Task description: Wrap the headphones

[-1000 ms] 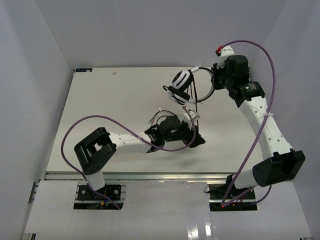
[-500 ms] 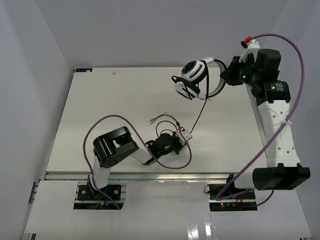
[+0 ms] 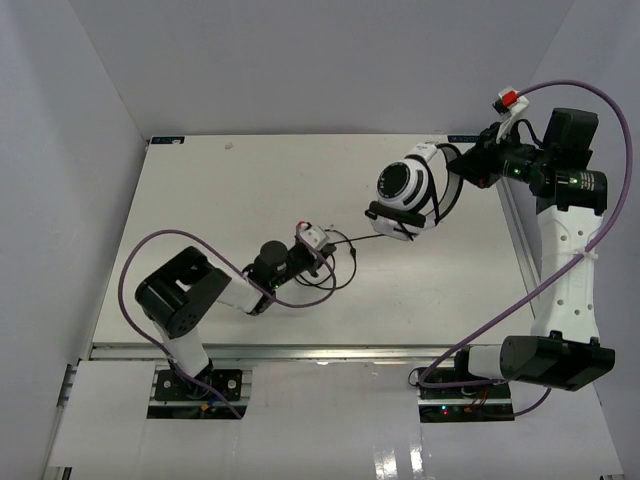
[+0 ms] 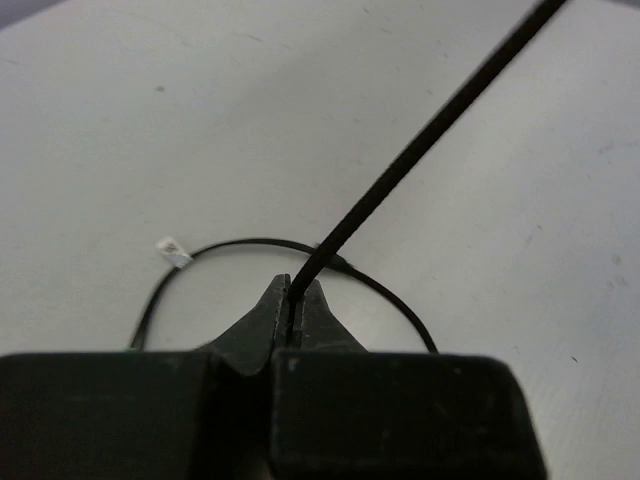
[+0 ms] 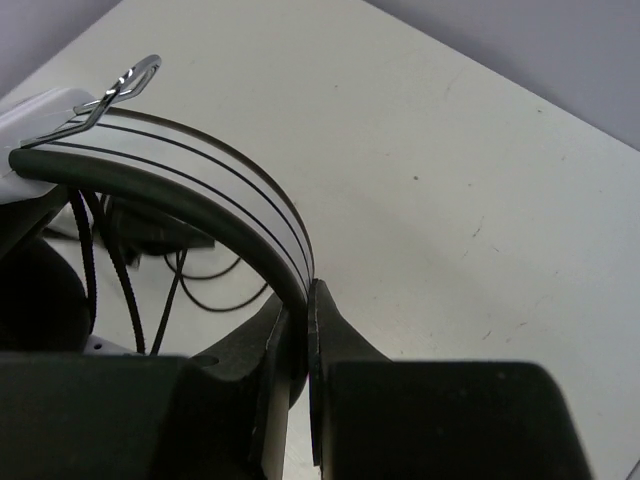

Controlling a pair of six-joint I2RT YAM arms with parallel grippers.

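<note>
The white-and-black headphones [image 3: 408, 192] hang in the air at the right, earcups toward the left. My right gripper [image 3: 468, 166] is shut on their headband [image 5: 215, 205]. The thin black cable [image 3: 352, 239] runs taut from the earcups down-left to my left gripper [image 3: 326, 252], which is shut on it near the table's middle. In the left wrist view the cable [image 4: 420, 145] rises from between the closed fingertips [image 4: 272, 308], and a slack loop [image 4: 240, 245] lies on the table beyond them. The plugs are not clearly visible.
Purple robot cables [image 3: 200, 240] loop around the left arm and along the right arm [image 3: 570, 250]. A metal rail [image 3: 515, 235] runs along the table's right edge. White walls enclose the table at the left, back and right.
</note>
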